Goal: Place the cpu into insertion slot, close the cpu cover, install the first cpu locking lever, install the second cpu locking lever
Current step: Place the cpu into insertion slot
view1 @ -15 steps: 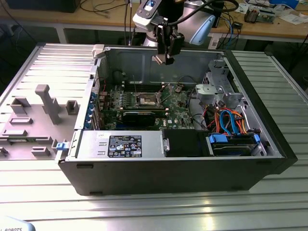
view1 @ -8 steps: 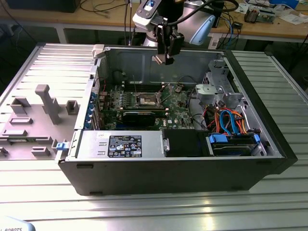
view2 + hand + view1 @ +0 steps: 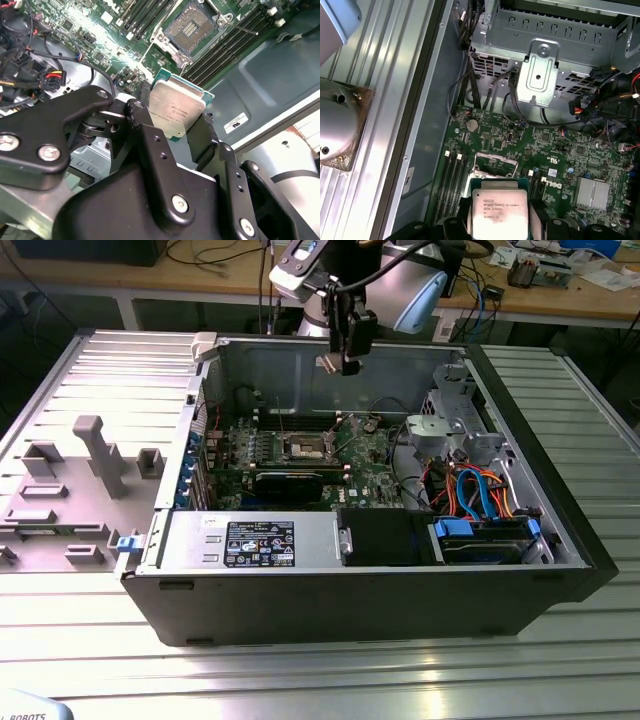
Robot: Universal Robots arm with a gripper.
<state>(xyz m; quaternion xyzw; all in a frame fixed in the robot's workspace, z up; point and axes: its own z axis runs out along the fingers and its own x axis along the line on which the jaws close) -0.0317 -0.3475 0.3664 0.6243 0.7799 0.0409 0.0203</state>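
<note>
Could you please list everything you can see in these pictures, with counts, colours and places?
Open computer case: one, black, on the slatted metal table.
Flat motherboard: one, green, inside the case.
Square-framed empty cpu socket: one, silver, mid-motherboard.
Rectangular card: one, black, near the socket.
Power supply box with a dark label: one, silver, along the case's near wall.
Metal drive cage: one, silver, at the exterior view's right of the motherboard.
Cables: several, blue and orange, by the drive cage.
Moulded panel with raised blocks: one, grey, at the exterior view's left of the case.
Small square metal-topped cpu: one, silver-grey, held above the motherboard.
Gripper: one, black, shut on the cpu.
</note>
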